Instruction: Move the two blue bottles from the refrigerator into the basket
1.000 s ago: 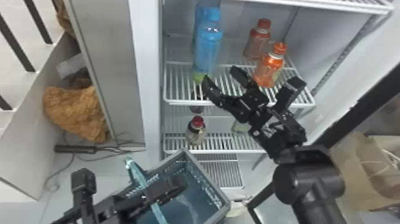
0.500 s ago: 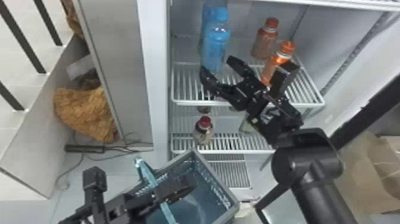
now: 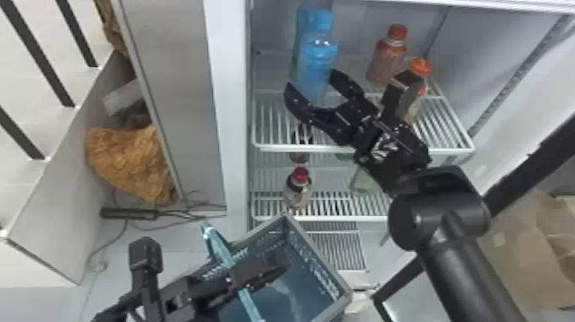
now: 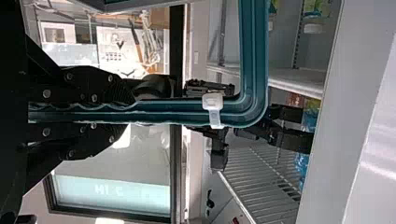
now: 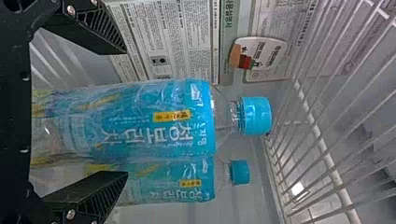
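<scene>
relative to the earlier frames, the right gripper (image 3: 311,80) has advanced toward the front blue bottle (image 3: 316,64); its fingers now stand on either side of the bottle's lower body.

right gripper status: fingers released and spread. in the right wrist view, the gripper (image 5: 126,112) has the front blue bottle between its fingers, with a visible gap at one finger. contact at the other finger cannot be determined.

left gripper (image 3: 280,263) status: fingers clenched on the teal basket handle (image 3: 220,248). in the left wrist view, the handle runs between the two fingers, and a white clip (image 4: 214,110) is fastened around it near the bend.

task items: the front blue bottle and the rear blue bottle (image 3: 303,19) both stand upright on the upper wire shelf (image 3: 274,147) of the refrigerator (image 3: 231,107). the rear unit is just behind the front unit. the basket (image 3: 316,255) is located in front of the refrigerator, lower than the upper wire shelf.

adjacent items: a red-capped bottle (image 3: 387,60) and an orange-capped bottle (image 3: 421,67) occupy the same shelf, toward its right side. a dark-red-capped bottle (image 3: 299,188) stands on the lower wire shelf (image 3: 342,219). a black power strip (image 3: 128,213) lies on the floor to the left.
</scene>
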Motion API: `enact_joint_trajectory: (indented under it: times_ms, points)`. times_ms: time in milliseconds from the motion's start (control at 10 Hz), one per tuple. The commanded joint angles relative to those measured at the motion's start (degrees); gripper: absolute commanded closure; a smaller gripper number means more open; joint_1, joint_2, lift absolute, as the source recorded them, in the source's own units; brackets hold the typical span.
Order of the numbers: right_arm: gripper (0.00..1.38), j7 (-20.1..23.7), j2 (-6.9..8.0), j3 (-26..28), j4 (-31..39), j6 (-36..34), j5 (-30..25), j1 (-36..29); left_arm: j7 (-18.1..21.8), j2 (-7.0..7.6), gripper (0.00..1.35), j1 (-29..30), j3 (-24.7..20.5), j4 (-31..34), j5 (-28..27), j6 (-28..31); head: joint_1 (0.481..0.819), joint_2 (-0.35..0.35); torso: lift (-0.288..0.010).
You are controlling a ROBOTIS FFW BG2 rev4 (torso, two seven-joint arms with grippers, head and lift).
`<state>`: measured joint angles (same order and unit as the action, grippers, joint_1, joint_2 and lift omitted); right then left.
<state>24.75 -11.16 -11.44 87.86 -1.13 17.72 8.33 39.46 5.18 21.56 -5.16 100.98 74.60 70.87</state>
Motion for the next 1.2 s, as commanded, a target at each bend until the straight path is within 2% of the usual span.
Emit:
enact_joint_trajectory:
  times_ms: [0,100,200,300,400,500,600,700,800,1100]
  points:
    - [0.12,-0.3,0.00,-0.2,-0.7,-0.3,-0.2,0.5,0.0,0.00,1.20,-0.2,0.0,-0.1,0.0,0.0,0.695,-0.107,-0.010]
    - [0.14,-0.6,0.00,-0.2,-1.3,-0.4,-0.7,1.0,0.0,0.00,1.20,-0.2,0.0,-0.1,0.0,0.0,0.695,-0.107,-0.010]
    - [0.22,-0.8,0.00,-0.2,-1.9,-0.6,-0.6,1.5,0.0,0.09,1.20,-0.3,0.0,-0.1,0.0,0.0,0.695,-0.108,-0.010]
    - [0.41,-1.0,0.00,-0.1,-2.2,-0.6,-0.5,1.8,0.0,0.09,1.20,-0.3,0.0,-0.1,-0.1,0.0,0.695,-0.110,-0.010]
    - [0.73,-1.3,0.00,-0.1,-2.4,-0.6,0.2,1.8,0.0,0.09,1.20,-0.3,0.0,-0.1,-0.1,0.1,0.695,-0.112,-0.010]
    - [0.88,-1.5,0.00,-0.2,-2.7,-0.6,0.8,1.8,0.0,0.09,1.20,-0.3,0.0,-0.1,-0.1,0.1,0.695,-0.114,-0.010]
    - [0.93,-1.4,0.00,-0.2,-2.7,-1.7,0.6,1.8,0.0,0.09,1.20,-0.3,0.0,-0.1,-0.1,0.3,0.695,-0.115,-0.010]
    - [1.33,-1.5,-0.09,-0.1,-2.4,-1.7,0.3,1.7,0.0,0.09,1.20,-0.3,0.0,-0.1,-0.1,0.3,0.695,-0.115,-0.010]
    - [1.29,-1.5,-0.09,-0.1,-2.4,-1.7,0.7,1.4,0.0,0.09,1.20,-0.3,0.0,-0.1,-0.1,0.3,0.695,-0.115,-0.010]
    - [1.28,-1.3,-0.44,0.8,0.9,-0.8,1.2,-1.6,0.0,0.18,1.20,-0.2,0.0,-0.1,-0.1,0.3,0.695,-0.116,-0.010]
